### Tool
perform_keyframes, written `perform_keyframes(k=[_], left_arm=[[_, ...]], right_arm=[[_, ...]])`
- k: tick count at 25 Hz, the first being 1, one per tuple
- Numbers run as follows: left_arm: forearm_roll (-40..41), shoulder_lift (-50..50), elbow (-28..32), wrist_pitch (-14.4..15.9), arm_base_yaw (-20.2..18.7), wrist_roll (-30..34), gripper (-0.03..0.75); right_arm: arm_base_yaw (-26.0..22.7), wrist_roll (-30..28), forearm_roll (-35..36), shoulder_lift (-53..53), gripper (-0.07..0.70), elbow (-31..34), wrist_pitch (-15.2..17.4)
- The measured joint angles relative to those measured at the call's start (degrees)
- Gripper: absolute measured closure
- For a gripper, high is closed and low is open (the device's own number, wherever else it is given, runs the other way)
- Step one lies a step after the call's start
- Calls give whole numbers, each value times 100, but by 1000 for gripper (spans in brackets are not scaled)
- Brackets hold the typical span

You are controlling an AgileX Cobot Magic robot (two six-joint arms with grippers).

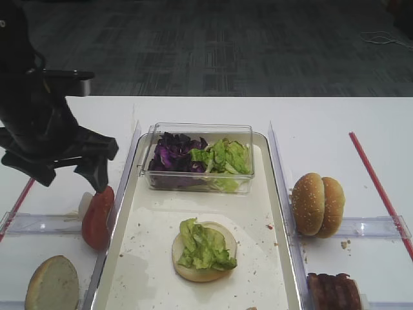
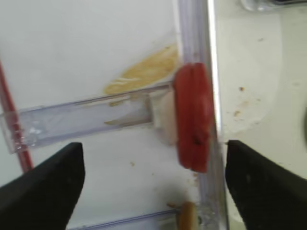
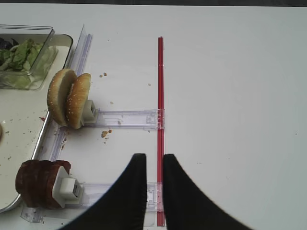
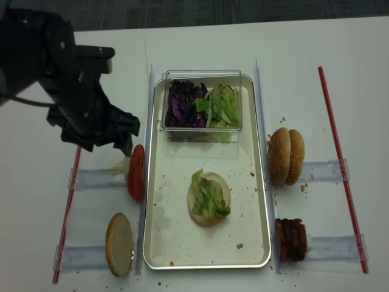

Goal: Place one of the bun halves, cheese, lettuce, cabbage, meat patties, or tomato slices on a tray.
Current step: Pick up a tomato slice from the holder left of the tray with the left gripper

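Left gripper (image 2: 153, 167) hangs wide open right over the tomato slices (image 2: 193, 117), which stand on edge below its jaws.

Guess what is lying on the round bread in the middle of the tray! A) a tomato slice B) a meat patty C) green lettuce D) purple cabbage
C: a crinkly green lettuce leaf lies on the bun half in the middle of the tray.
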Motion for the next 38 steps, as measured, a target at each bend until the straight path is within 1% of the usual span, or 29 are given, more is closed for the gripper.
perform_keyframes(k=[3,6,11,18,23,28,38], left_arm=[[-149,0,0,-122,-391,-155,131],[-172,0,0,-204,-550,-277,131],[-277,14,0,-250,-557,-359,134],[-541,401,-13,-273,-557,-299,137],[-603,413,-13,-317,-557,-277,149],[-802,413,-13,-353,-557,-115,159],[-802,413,-13,-428,-557,-97,160]], right_arm=[[0,0,0,0,520,0,0],[0,0,0,0,556,0,0],[0,0,0,0,591,0,0],[0,0,0,0,591,0,0],[0,0,0,0,591,0,0],[0,0,-4,0,591,0,0],[0,0,-4,0,592,0,0]])
